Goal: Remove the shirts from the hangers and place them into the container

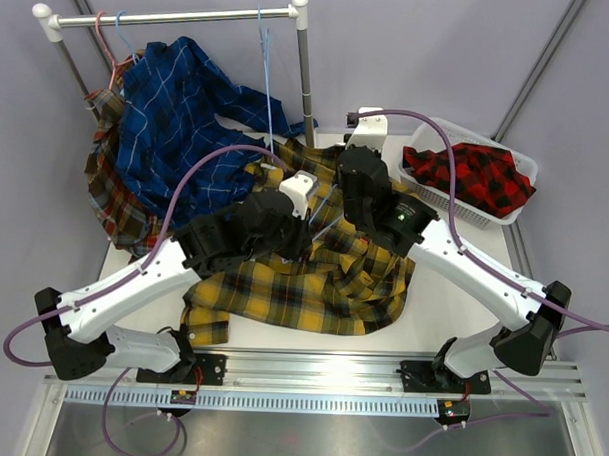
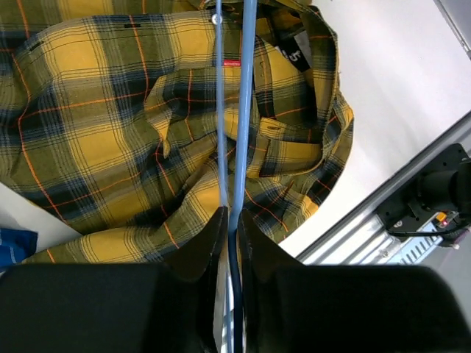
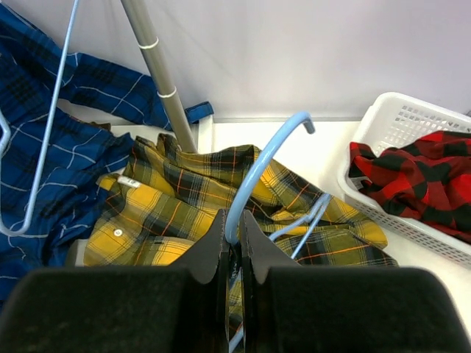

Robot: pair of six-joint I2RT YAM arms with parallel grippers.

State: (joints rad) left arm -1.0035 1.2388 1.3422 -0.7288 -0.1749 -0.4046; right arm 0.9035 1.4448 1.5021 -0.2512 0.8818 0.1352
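Working scene at the table (image 1: 426,327). The yellow-and-black plaid shirt (image 1: 303,283) lies spread and rumpled across the middle of the table, reaching toward its near edge. The right pincer (image 3: 232,220) is closed tight on the stem of a light blue hanger (image 3: 252,176), whose hook curves upward above the shirt. The left pincer (image 2: 233,217) is closed to a narrow slot on light blue wires (image 2: 244,110) that run up toward the right pincer; we cannot tell whether these belong to the same hanger. At the far right corner stands the white perforated basket (image 1: 498,145), with the red-and-black check shirt (image 1: 476,179) crumpled inside it. At the far left corner the blue shirt (image 1: 178,124) hangs heaped beneath the metal rail (image 1: 182,17), and the brown-red plaid shirt (image 1: 115,201) sags along the left edge just beside it. A bare hanger (image 1: 265,77), also light blue, hangs from the rail.
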